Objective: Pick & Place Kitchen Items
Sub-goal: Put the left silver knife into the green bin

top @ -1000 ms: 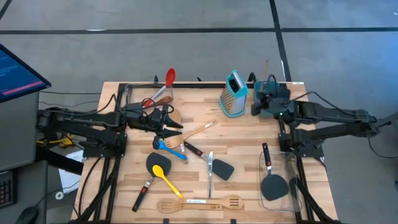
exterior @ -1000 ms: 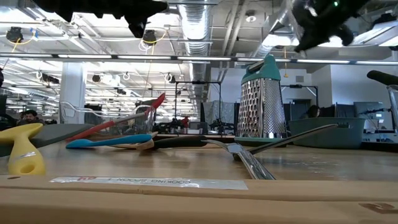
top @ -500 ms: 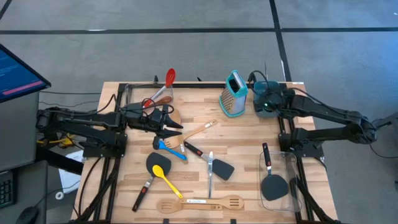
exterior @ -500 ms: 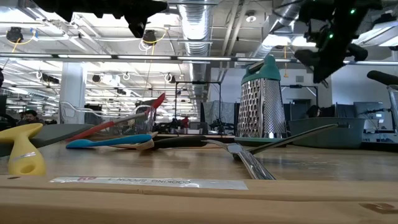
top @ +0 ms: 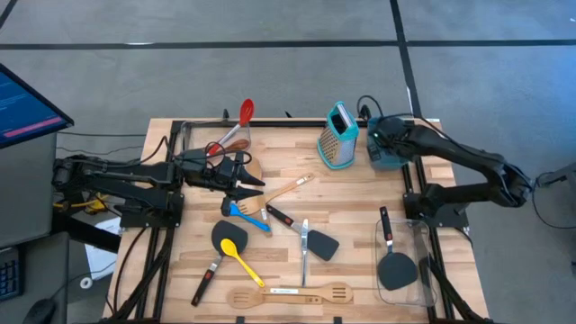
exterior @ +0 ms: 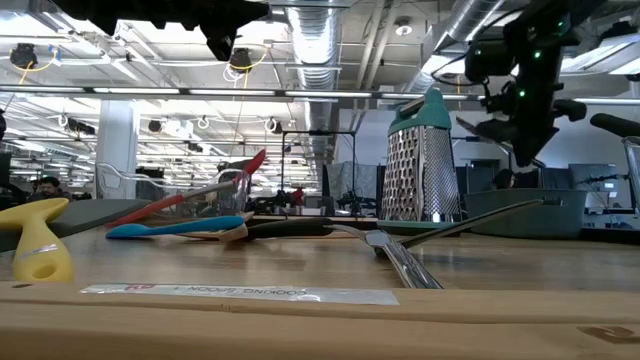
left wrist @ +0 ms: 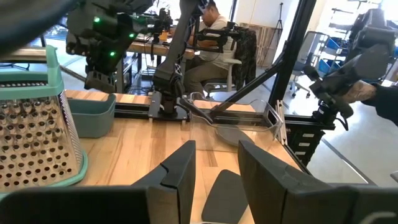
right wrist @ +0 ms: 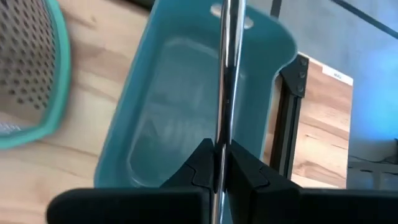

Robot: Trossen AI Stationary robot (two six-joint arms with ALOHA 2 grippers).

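Note:
My right gripper (right wrist: 219,152) hangs over the teal bin (right wrist: 186,106) at the table's far right, shut on a thin piece of metal cutlery (right wrist: 225,74); in the low view my right gripper (exterior: 520,115) stands beside the teal box grater (exterior: 422,160). At the table's left my left gripper (left wrist: 217,168) is level and open, with nothing between its fingers. Below it lie a wooden spoon (top: 286,191), a blue spoon (top: 247,216), a yellow spoon (top: 243,261), black spatulas (top: 315,238) and a wooden slotted spatula (top: 297,292). My right gripper pinches the cutlery's slim metal shaft (right wrist: 222,134) between its two fingers. The fingers slant down from above and lie along the piece, which runs straight on past them over the bin's inside. Its far end (right wrist: 231,14) runs out of view at the bin's far rim; whether it touches the bin I cannot tell.
A clear container (top: 202,135) at the far left holds a red spoon (top: 244,115). Another clear container (top: 400,270) at the near right holds a black spatula (top: 394,261). The grater (top: 338,135) stands just left of the bin (top: 389,160).
My right gripper has sunk toward the teal bin and tipped from near level to slanting down, still shut on the metal cutlery, while its arm has swung toward the table's far edge.

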